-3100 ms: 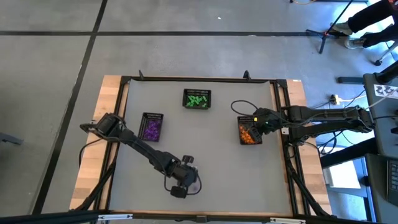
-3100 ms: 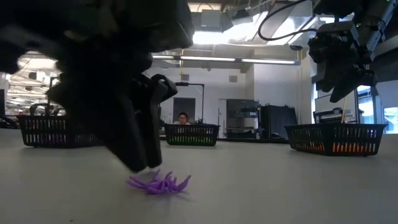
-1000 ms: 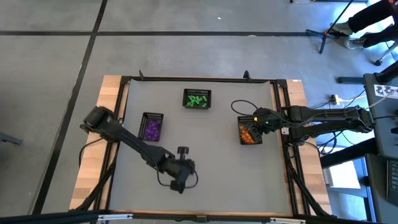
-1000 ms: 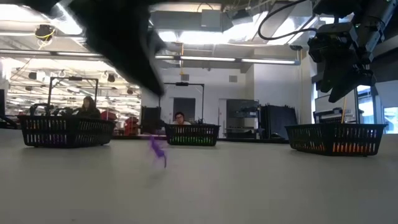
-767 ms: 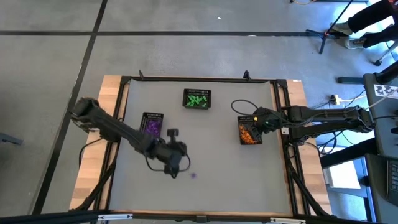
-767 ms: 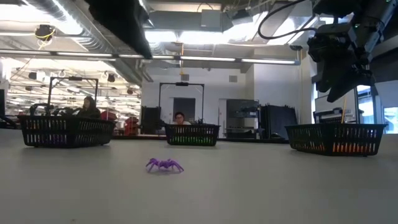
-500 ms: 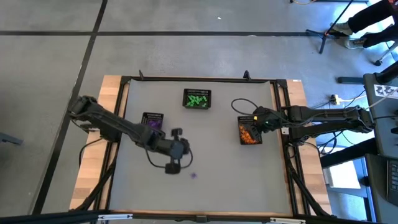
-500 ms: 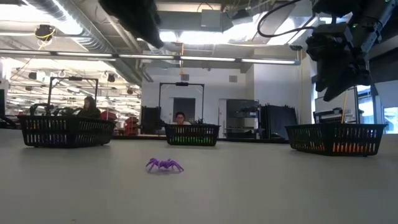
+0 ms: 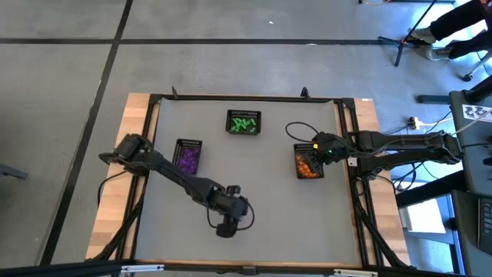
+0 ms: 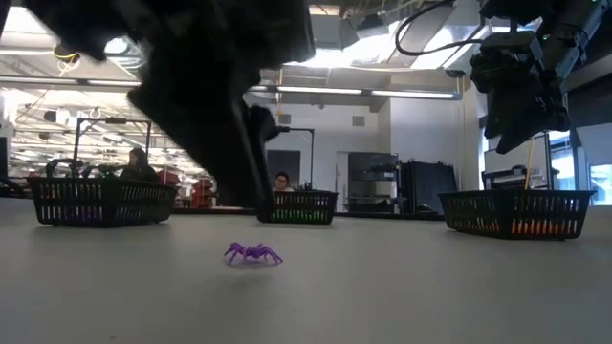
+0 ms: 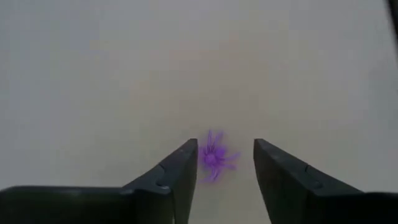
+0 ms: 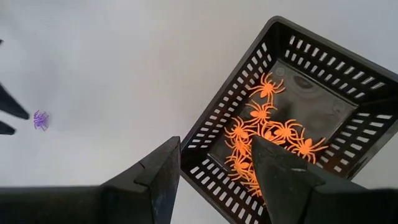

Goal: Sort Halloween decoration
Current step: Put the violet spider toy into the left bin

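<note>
Directly hovering over purple spider (image 11: pixel 213 157), left gripper (image 11: pixel 222 163) spread apart and empty, spider lying between fingers; right gripper (image 12: pixel 214 163) spread apart too, waiting well apart.

**Two dark arms, matte fingers, looping cables**

Both arms are black throughout, built of slim tubular links joined by thicker rounded joint housings. The left arm (image 9: pixel 173 178) has a bulky drum-shaped shoulder joint and a chunky wrist block, with a thin black cable curling in a loop beside the wrist. The right arm (image 9: pixel 400 145) has a long straight forearm; a black cable arcs out in a wide loop from its wrist, and a small green light glows on the wrist housing. The left gripper (image 11: pixel 225 163) has two flat, matte dark-grey fingers with bevelled, squared tips. The right gripper (image 12: pixel 214 168) has fingers of the same wedge shape and dull finish.
</note>
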### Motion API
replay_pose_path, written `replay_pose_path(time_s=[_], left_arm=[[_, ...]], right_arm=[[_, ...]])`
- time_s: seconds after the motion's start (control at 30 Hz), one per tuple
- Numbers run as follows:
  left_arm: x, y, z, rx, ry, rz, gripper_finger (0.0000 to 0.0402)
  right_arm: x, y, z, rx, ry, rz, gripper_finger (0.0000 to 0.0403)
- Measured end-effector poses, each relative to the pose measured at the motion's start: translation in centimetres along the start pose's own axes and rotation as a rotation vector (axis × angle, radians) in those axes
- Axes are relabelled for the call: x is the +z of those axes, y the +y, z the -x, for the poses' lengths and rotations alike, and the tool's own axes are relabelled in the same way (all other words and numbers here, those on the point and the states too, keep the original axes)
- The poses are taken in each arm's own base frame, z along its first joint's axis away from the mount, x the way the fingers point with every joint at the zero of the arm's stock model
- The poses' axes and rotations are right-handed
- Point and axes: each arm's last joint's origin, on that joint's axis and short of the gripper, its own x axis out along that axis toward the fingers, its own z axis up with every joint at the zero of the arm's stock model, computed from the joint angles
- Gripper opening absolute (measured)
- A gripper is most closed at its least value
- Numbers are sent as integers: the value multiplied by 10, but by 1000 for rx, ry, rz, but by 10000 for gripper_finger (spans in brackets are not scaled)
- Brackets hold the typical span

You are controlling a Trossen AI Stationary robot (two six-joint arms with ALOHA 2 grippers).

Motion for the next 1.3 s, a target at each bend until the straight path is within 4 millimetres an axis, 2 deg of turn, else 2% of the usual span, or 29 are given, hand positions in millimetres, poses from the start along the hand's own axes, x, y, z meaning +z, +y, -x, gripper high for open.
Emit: replay_pose_path(time_s=[0.23,0.57,0.93,1.3], left_arm=[[-12,2,-23,-8,73,49,164],[-15,1,-27,20,86,90,159],[-15,4,-21,47,106,91,92],[-15,5,-17,21,127,96,6]], right_arm=[[0,0,0,6,8,0,193],[-1,0,0,2,14,4,193],[-1,-1,0,-2,16,6,193],[-1,-1,0,-4,17,5,193]])
